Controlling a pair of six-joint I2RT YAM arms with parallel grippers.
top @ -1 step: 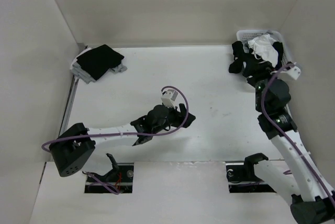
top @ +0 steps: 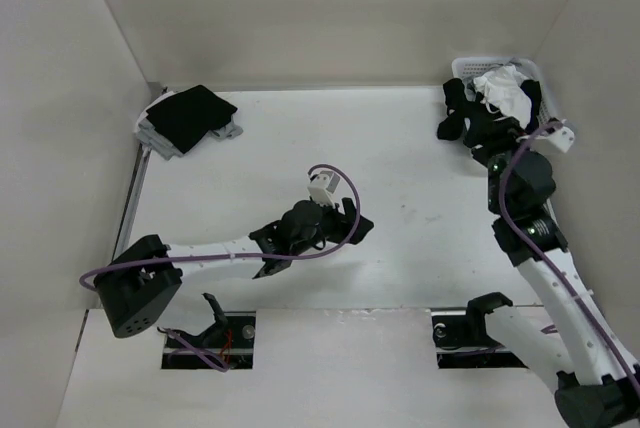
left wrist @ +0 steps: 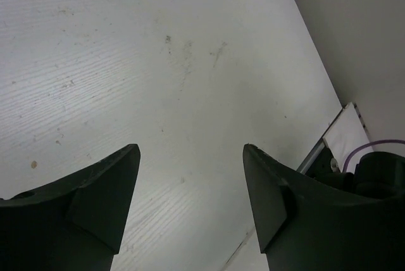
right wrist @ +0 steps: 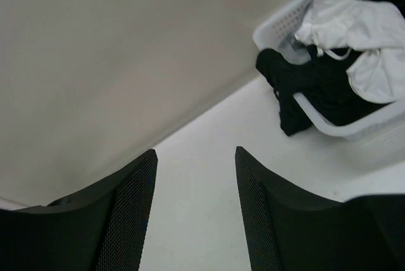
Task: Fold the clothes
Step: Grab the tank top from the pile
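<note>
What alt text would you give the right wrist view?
A white laundry basket at upper right holds a white top and black clothes, one black piece hanging over the rim. The open, empty jaws frame white table below a beige wall.

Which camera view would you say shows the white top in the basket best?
The right wrist view: the white top lies large and crumpled over dark clothes in the basket. The top external view shows it small; the left wrist view shows only table.

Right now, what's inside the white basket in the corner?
White clothes lie tangled with black clothes, which spill over the basket rim. Anything underneath the pile is covered.
</note>
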